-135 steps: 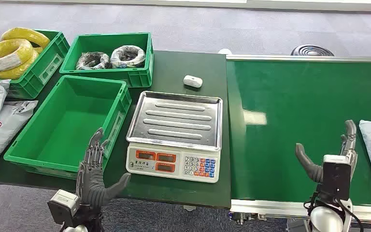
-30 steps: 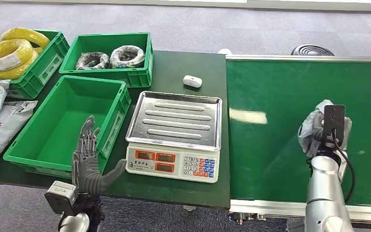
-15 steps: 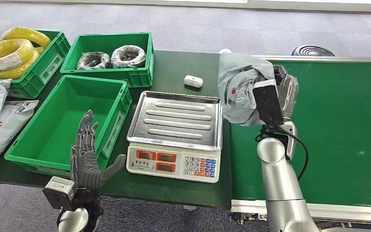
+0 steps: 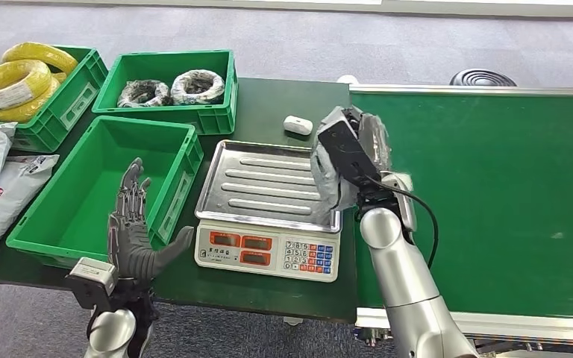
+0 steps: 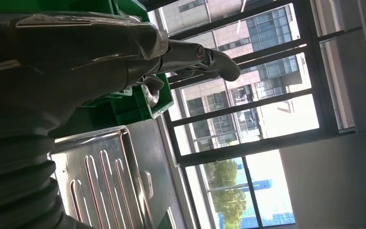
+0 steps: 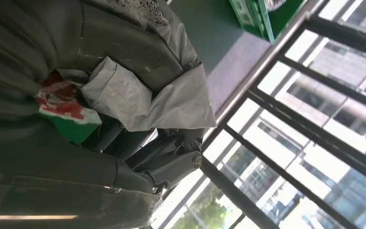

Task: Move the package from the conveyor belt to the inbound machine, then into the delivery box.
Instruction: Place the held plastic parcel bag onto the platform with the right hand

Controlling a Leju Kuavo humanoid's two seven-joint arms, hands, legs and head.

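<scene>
Right hand [image 4: 347,160] grasps package [image 4: 327,179] over scale tray [image 4: 268,183]; soft, light bag, crumples; hold bunched middle. Left hand [image 4: 130,235] released.

Ribbed shiny steel scale tray [image 4: 268,183]; crinkled glossy grey plastic package [image 6: 138,95]; matt green conveyor belt [image 4: 492,194]; smooth green plastic crate [image 4: 89,194].

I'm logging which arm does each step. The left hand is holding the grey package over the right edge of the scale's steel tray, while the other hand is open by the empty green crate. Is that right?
Not quite: the arms are swapped. In the head view the right hand holds the grey package over the right edge of the scale's steel tray, and the left hand is open by the empty green crate.
</scene>
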